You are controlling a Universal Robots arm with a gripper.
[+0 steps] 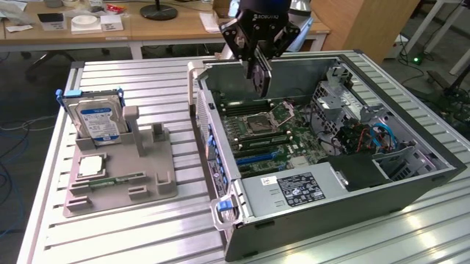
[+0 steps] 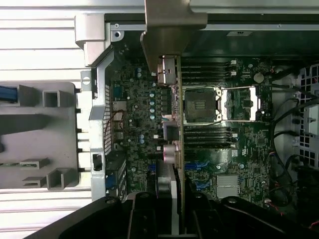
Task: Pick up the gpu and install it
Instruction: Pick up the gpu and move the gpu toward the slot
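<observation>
My gripper (image 1: 258, 59) is shut on the gpu (image 1: 264, 82), a thin dark card that hangs on edge from the fingers. It sits above the rear part of the open computer case (image 1: 411, 187), over the motherboard (image 1: 268, 135) near the CPU socket. In the wrist view the gpu (image 2: 177, 129) appears edge-on, with its silver end bracket (image 2: 169, 30) toward the case's back wall. There the gripper (image 2: 172, 214) clamps the card from both sides. The card's lower edge is above the board; I cannot tell whether it touches a slot.
A grey holder tray (image 1: 121, 184) stands on the exterior view's left with a blue-labelled hard drive (image 1: 99, 121), a CPU chip (image 1: 89, 166) and a green memory stick (image 1: 118, 179). Inside the case are a power supply (image 1: 294, 190) and cables (image 1: 367, 137). A slatted metal table (image 1: 132, 231) carries everything.
</observation>
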